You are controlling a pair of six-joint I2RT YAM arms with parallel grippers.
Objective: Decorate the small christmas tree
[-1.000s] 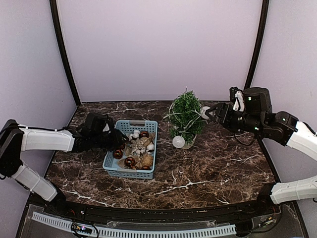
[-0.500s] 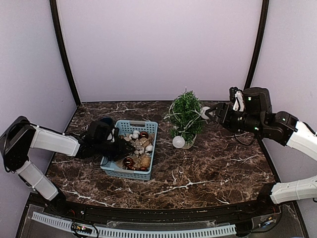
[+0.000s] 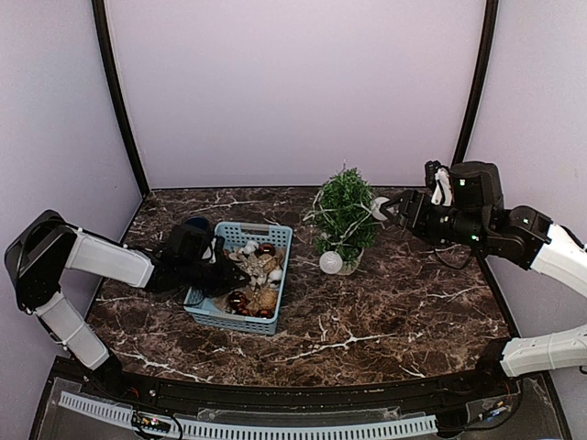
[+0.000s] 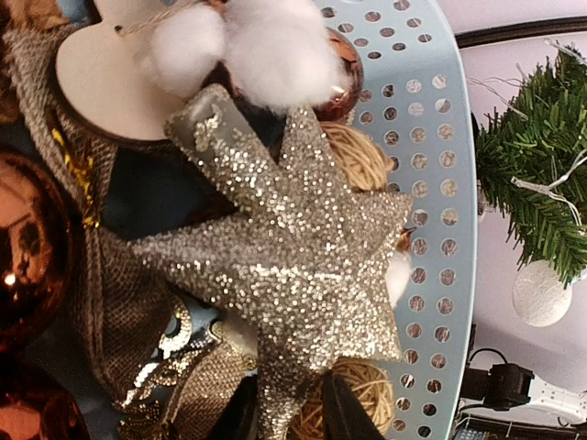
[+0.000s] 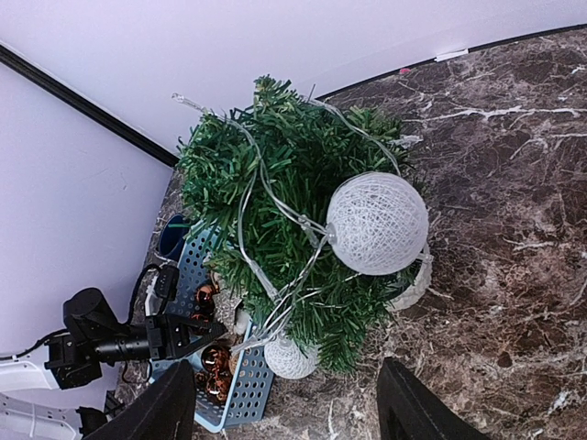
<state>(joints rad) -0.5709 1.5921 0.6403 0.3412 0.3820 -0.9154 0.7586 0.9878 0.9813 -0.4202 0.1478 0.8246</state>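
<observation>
The small christmas tree (image 3: 344,214) stands in its white pot (image 5: 418,278) at back centre, with a wire string of white thread balls (image 5: 377,223) draped on it. My right gripper (image 3: 384,210) is open at the tree's right side; in the right wrist view (image 5: 289,392) its fingers stand wide apart and empty, short of the balls. My left gripper (image 3: 238,275) reaches into the blue basket (image 3: 225,321). In the left wrist view (image 4: 289,417) its fingers are closing on one arm of a gold glitter star (image 4: 293,247) lying on the ornaments.
The basket (image 4: 431,137) also holds copper baubles (image 4: 27,247), twine balls (image 4: 362,151), white cotton puffs (image 4: 275,46) and burlap pieces. A dark blue cup (image 3: 195,223) stands behind the basket's left corner. Lilac walls close in the dark marble table (image 3: 394,312).
My left arm has pushed further into the basket and is closing on the star; the basket has slid slightly toward the near edge. The right arm and tree have not moved.
</observation>
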